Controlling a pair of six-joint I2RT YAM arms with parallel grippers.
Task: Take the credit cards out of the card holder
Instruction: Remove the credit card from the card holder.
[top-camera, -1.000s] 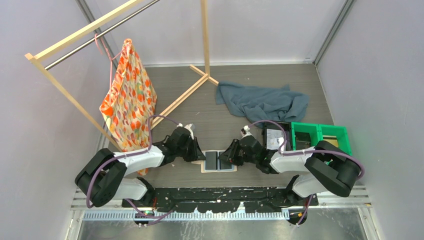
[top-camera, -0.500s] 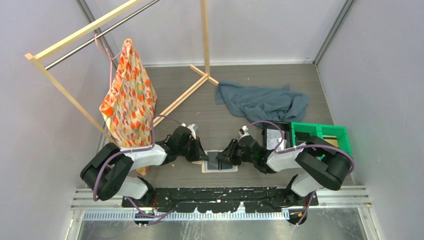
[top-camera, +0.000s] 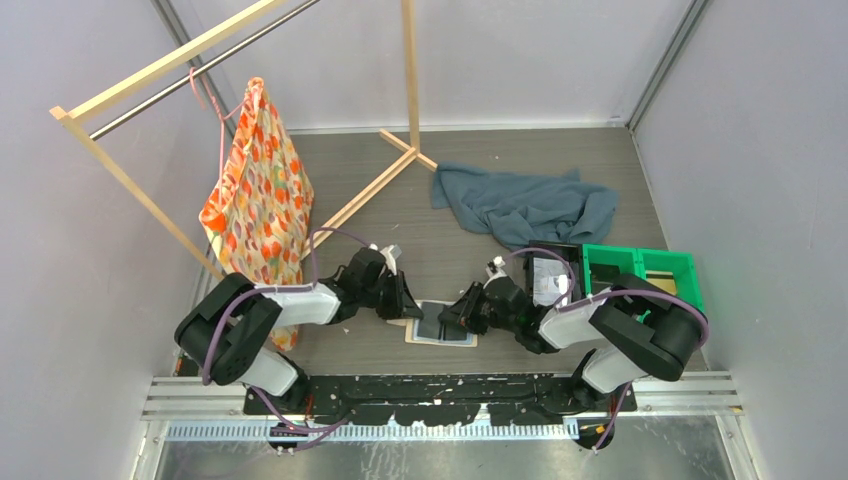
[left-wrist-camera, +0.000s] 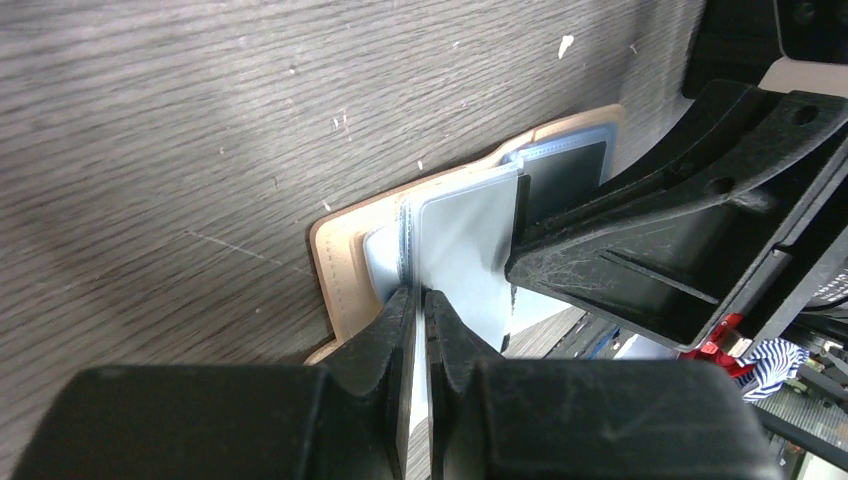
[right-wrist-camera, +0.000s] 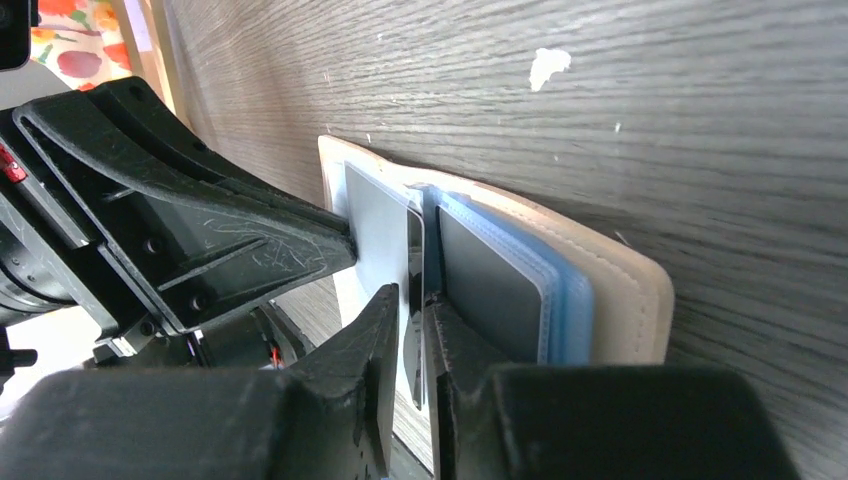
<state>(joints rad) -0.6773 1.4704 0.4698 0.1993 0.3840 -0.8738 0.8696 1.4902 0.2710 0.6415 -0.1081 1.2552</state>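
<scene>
Now the card holder (top-camera: 441, 327) lies open and flat on the surface (top-camera: 440, 250), right between the two arms. The left end effector (left-wrist-camera: 418, 298) pinches one pale blue pocket leaf (left-wrist-camera: 460, 250) near the fold, with its fingers squeezed together on it. I think it does that so the holder cannot slide. The right end effector (right-wrist-camera: 412, 298) faces it from the other side. Its fingers are pressed close on a thin dark edge that stands up in the middle. That looks like a credit card (right-wrist-camera: 415, 250), but it could be its pocket. Pulling it out is likely next.
</scene>
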